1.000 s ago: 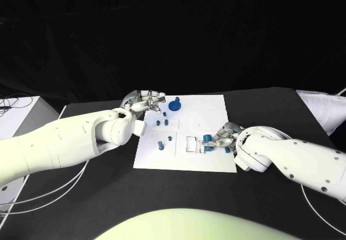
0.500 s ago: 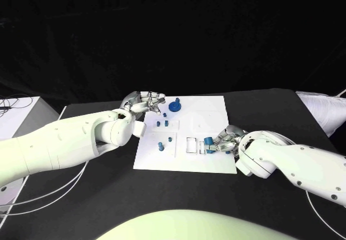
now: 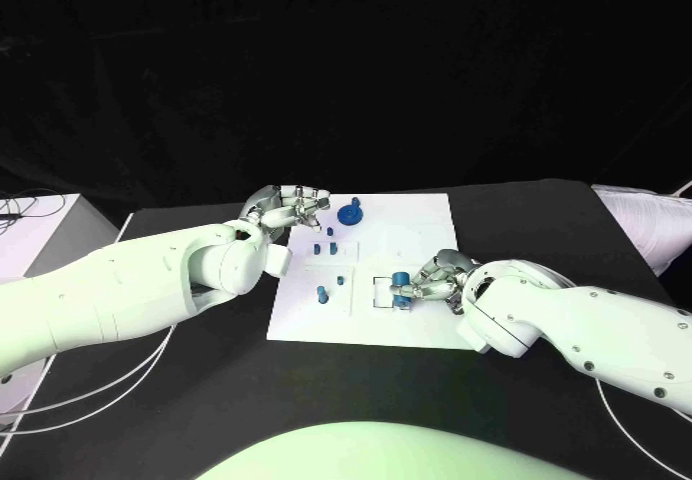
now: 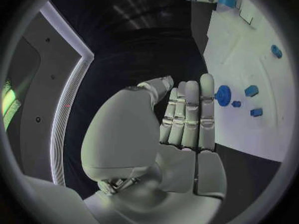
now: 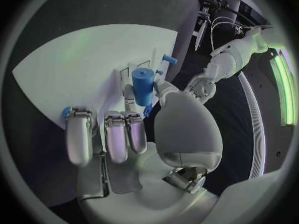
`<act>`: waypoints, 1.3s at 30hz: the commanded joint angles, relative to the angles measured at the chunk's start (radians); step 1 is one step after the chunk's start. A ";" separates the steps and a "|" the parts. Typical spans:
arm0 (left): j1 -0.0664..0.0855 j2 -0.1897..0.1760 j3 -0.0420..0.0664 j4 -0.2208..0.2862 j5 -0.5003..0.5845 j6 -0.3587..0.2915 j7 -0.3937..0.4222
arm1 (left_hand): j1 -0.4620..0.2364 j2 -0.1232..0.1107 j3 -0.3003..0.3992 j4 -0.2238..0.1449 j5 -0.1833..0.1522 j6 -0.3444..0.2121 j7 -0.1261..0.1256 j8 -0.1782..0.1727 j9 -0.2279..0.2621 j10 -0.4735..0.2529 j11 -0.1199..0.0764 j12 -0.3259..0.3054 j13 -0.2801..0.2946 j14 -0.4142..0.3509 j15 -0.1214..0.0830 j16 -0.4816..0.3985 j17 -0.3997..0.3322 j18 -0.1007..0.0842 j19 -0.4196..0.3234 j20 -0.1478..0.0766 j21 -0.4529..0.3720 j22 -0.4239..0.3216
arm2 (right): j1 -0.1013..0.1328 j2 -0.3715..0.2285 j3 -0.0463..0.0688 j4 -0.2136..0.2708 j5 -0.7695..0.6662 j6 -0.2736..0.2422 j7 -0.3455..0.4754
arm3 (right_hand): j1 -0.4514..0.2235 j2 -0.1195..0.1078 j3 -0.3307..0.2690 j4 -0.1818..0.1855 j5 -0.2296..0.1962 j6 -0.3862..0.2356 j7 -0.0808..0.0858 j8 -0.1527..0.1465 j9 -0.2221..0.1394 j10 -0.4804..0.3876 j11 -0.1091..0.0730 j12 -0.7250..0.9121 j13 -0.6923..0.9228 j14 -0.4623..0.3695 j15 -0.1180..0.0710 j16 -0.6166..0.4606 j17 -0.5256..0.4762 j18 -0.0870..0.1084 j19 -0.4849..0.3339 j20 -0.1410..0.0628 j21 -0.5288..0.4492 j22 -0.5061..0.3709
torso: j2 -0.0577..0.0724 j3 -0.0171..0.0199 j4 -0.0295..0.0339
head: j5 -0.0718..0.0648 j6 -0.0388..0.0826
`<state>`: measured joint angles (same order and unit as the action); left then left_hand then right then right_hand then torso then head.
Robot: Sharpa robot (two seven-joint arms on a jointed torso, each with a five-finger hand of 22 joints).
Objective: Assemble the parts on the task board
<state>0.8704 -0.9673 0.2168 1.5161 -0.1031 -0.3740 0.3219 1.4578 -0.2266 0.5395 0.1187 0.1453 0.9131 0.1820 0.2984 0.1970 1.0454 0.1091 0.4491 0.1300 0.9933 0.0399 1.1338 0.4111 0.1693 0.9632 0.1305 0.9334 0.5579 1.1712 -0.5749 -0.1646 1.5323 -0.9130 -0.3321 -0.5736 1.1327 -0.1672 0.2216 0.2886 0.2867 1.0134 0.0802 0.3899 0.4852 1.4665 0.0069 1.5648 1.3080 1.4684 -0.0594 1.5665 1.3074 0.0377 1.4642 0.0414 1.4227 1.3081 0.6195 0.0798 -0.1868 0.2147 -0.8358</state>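
Note:
The white task board (image 3: 418, 225) lies mid-table. My right hand (image 3: 437, 277) hovers over its near right part and pinches a blue cylinder (image 3: 408, 291) (image 5: 142, 85) upright between thumb and fingers, just above the white slotted block (image 3: 381, 290). At the board's far left corner, my left hand (image 3: 294, 208) (image 4: 187, 115) holds nothing, its fingers straight. A blue gear-like part (image 3: 351, 212) (image 4: 223, 95) stands beside it. Small blue parts (image 3: 329, 243) and a blue peg (image 3: 320, 292) sit on the board's left half.
A white padded object (image 3: 649, 220) lies at the table's right edge and a white box (image 3: 32, 232) stands left of the table. Cables (image 3: 87, 392) run along the near left. My left arm (image 3: 130, 290) covers the table's left side.
My right hand has shifted a little left and nearer with the blue cylinder, ending over the slotted block. The left hand has stayed in place.

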 commanded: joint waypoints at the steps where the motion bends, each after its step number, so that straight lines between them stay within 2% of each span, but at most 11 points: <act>1: 0.000 0.002 0.001 0.004 0.001 0.019 0.004 | -0.002 0.002 -0.001 0.003 0.006 -0.002 0.000 -0.001 0.001 -0.009 0.001 0.004 0.001 -0.003 0.000 -0.003 0.001 0.015 0.003 0.003 -0.004 -0.001 | -0.002 0.015 0.000 -0.010 0.014 0.032 0.004 | -0.013 0.002 -0.003 0.002 -0.025 -0.001 -0.003 0.001 -0.002 0.104 -0.004 0.006 0.263 0.102 -0.006 0.004 0.263 -0.012 0.090 -0.008 0.004 0.228 | 0.001 0.0002 0.0027 | -0.002 -0.001; 11: 0.000 0.002 0.001 0.005 0.001 0.021 0.003 | -0.002 0.002 -0.001 0.003 0.006 -0.002 0.000 -0.001 0.001 -0.009 0.001 0.004 0.001 -0.003 0.000 -0.003 0.001 0.015 0.003 0.003 -0.004 -0.001 | -0.004 0.055 -0.001 -0.056 -0.008 0.045 -0.002 | -0.017 0.003 -0.006 0.002 -0.035 -0.001 -0.003 0.002 -0.002 0.104 -0.004 0.006 0.263 0.102 -0.006 0.004 0.263 -0.012 0.090 -0.008 0.003 0.228 | 0.002 -0.0013 0.0035 | -0.001 -0.002; 26: 0.000 -0.001 0.001 0.007 0.001 0.022 -0.001 | -0.004 0.002 -0.001 0.005 0.006 -0.003 0.001 -0.001 0.001 -0.010 0.001 0.004 0.002 -0.004 0.001 -0.003 0.001 0.015 0.003 0.003 -0.006 -0.002 | -0.004 0.077 -0.004 -0.100 -0.050 0.088 -0.020 | -0.030 -0.001 -0.019 0.003 -0.053 -0.002 -0.003 0.006 -0.001 0.104 -0.004 0.006 0.263 0.102 -0.006 0.004 0.263 -0.011 0.090 -0.008 0.001 0.227 | 0.002 -0.0024 0.0055 | 0.003 -0.006; 31: 0.001 -0.003 0.001 0.009 0.001 0.022 -0.001 | -0.004 0.002 -0.001 0.006 0.006 -0.003 0.001 -0.001 0.001 -0.011 0.001 0.004 0.002 -0.004 0.001 -0.003 0.001 0.015 0.003 0.003 -0.006 -0.002 | -0.004 0.079 -0.005 -0.104 -0.055 0.102 -0.021 | -0.036 -0.003 -0.048 0.003 -0.085 -0.007 -0.002 0.010 -0.001 0.104 -0.004 0.006 0.263 0.102 -0.005 0.004 0.263 -0.011 0.089 -0.007 -0.002 0.227 | 0.003 -0.0026 0.0059 | 0.004 -0.008; 36: 0.001 -0.003 0.001 0.009 0.001 0.023 -0.002 | -0.005 0.002 -0.001 0.007 0.006 -0.003 0.001 -0.001 0.001 -0.012 0.001 0.004 0.002 -0.004 0.001 -0.003 0.002 0.015 0.003 0.003 -0.007 -0.003 | -0.005 0.079 -0.006 -0.105 -0.063 0.106 -0.022 | -0.040 0.005 -0.117 0.006 -0.162 -0.012 -0.002 0.019 0.000 0.102 -0.003 0.003 0.261 0.102 -0.004 0.004 0.263 -0.011 0.088 -0.006 -0.001 0.227 | 0.002 -0.0026 0.0063 | 0.005 -0.009; 39: 0.001 -0.004 0.001 0.010 0.001 0.023 -0.002 | -0.005 0.002 -0.001 0.007 0.006 -0.003 0.001 -0.001 0.001 -0.013 0.002 0.004 0.002 -0.004 0.001 -0.003 0.002 0.015 0.003 0.004 -0.007 -0.003 | -0.005 0.078 -0.006 -0.106 -0.067 0.106 -0.022 | -0.043 0.006 -0.127 0.006 -0.173 -0.013 -0.002 0.021 0.000 0.102 -0.003 0.002 0.260 0.102 -0.004 0.004 0.263 -0.011 0.088 -0.006 -0.002 0.226 | 0.002 -0.0031 0.0067 | 0.004 -0.011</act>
<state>0.8704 -0.9716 0.2168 1.5230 -0.1031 -0.3682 0.3159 1.4578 -0.2266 0.5396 0.1187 0.1452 0.9131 0.1820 0.2984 0.1970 1.0381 0.1091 0.4490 0.1305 0.9933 0.0399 1.1337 0.4117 0.1694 0.9632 0.1305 0.9296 0.5559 1.1696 -0.4953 -0.1678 1.4304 -0.9554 -0.2550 -0.5782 1.1015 -0.1620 0.1003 0.2942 0.1182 1.0073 0.0779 0.4086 0.4872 1.4664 0.0071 1.5648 1.3075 1.4684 -0.0593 1.5665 1.3074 0.0377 1.4642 0.0414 1.4226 1.3077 0.6219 0.0773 -0.1806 0.2194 -0.8454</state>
